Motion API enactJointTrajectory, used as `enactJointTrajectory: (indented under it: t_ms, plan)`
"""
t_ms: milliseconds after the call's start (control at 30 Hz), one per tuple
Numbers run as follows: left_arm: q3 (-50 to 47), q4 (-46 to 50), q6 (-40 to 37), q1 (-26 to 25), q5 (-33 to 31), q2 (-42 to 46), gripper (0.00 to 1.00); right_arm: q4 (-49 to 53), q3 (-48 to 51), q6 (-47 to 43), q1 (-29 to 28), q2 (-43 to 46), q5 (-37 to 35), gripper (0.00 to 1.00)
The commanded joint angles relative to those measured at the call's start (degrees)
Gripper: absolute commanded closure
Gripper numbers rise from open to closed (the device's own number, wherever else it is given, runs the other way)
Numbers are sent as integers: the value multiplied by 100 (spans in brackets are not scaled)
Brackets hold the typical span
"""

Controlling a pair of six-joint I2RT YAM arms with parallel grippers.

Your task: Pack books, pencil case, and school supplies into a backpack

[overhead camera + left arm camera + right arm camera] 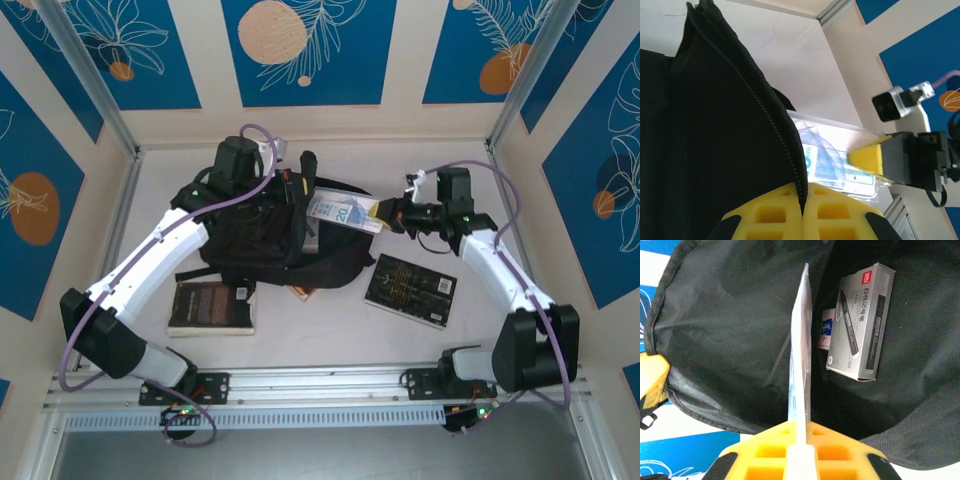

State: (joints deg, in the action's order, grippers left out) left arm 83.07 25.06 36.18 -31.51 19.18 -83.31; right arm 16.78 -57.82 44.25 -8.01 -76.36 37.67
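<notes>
Top view: left arm (150,250) stretched forward, left gripper (285,190) at the backpack (270,245) rim; right arm (495,260) elbowed inward, right gripper (380,213) holding the pencil case (343,211) at the opening. Left wrist: jaws pinched tight on the zip edge (785,145). Right wrist: pencil case clamped edge-on, partly inside the backpack.

The backpack (258,245) lies on the table (330,335), slightly toward 9 o'clock of its middle. The pencil case (340,212) sticks out of the backpack's opening toward 3 o'clock, its outer end pinched in the right gripper (388,215). The left gripper (802,200) is clamped on the backpack's zipped rim, at about 12 o'clock.

The near-left paperback (212,307) lies flat at the backpack's 7 o'clock, and the near-right paperback (410,288) at its 4 o'clock. What may be a third book (300,292) pokes out from under the backpack at 6 o'clock.

In the right wrist view, a pen box (860,322) lies inside the backpack at the pencil case's 2 o'clock, with a small box (826,330) between them.
</notes>
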Motion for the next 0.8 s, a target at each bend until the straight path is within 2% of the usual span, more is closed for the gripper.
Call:
enactJointTrajectory:
  t_ms: [0,333,467,633,767]
  plan:
    - [4,-454,71,62,363,134,100,884,-612,-614,-258,-458,395,100]
    - [6,-454,22,57,367,122,100,1950,-1537,-1190,-819,-1307,-182,100]
    - [3,-464,33,78,383,117,100,2049,-1705,-1207,-890,-1492,-85,100]
    - [-1,-494,33,85,435,87,100,1442,-1593,-792,-985,-1647,370,100]
    - [-1,-546,39,92,540,43,100,419,-1560,-129,-1395,-1977,688,100]
